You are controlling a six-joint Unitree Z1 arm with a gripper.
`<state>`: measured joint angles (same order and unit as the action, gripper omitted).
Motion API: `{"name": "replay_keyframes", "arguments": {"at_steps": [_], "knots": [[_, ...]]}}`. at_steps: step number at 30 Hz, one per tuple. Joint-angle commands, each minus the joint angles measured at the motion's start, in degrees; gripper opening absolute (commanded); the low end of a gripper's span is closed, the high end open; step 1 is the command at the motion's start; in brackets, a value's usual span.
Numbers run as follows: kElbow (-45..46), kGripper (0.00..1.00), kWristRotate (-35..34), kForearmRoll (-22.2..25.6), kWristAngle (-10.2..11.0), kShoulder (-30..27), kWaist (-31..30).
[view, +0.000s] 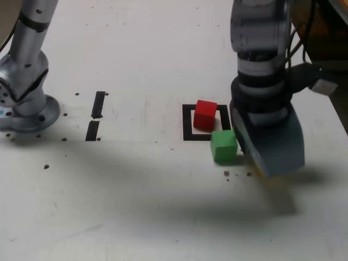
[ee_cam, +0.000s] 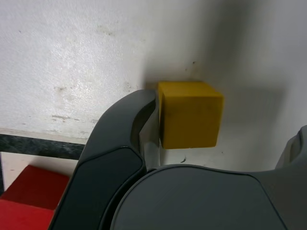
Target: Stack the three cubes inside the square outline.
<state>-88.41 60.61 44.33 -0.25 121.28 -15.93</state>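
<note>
The red cube [view: 205,115] sits inside the square outline [view: 187,122], near its middle in the exterior view. The green cube [view: 223,145] rests on the table just outside the outline's near right corner. My gripper [view: 262,166] is above the table right of the green cube and hides the yellow cube in the exterior view. In the wrist view the yellow cube [ee_cam: 190,114] lies between the open jaws of the gripper [ee_cam: 223,120]. One dark finger [ee_cam: 139,112] is near its side, the other stands apart from it. The red cube [ee_cam: 29,196] and the outline [ee_cam: 38,146] show at that view's edge.
A silver arm base [view: 24,103] stands at the exterior view's left. Two short black bars [view: 95,117] are marked on the white table [view: 136,206] between it and the outline. The table's right edge runs close behind my arm.
</note>
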Motion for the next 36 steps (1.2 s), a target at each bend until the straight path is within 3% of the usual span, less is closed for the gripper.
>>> {"name": "replay_keyframes", "arguments": {"at_steps": [1,8,11,14,19,22,28,36], "knots": [[0.7,0.94,-0.9,-0.6,-0.3,0.5,0.0],[1.3,0.89,-3.8,-0.7,-1.3,1.6,0.0],[1.4,0.81,-5.0,-0.9,-1.6,2.0,0.0],[1.4,0.66,-7.2,-1.4,-1.6,2.2,0.0],[1.4,0.27,-9.5,-3.1,-2.1,2.5,0.0],[1.4,0.13,-9.5,-3.8,-2.4,2.7,0.0],[1.4,0.06,-9.4,-4.0,-2.5,2.9,0.0],[1.2,0.04,-9.3,-4.1,-2.3,3.4,-0.1]]}}
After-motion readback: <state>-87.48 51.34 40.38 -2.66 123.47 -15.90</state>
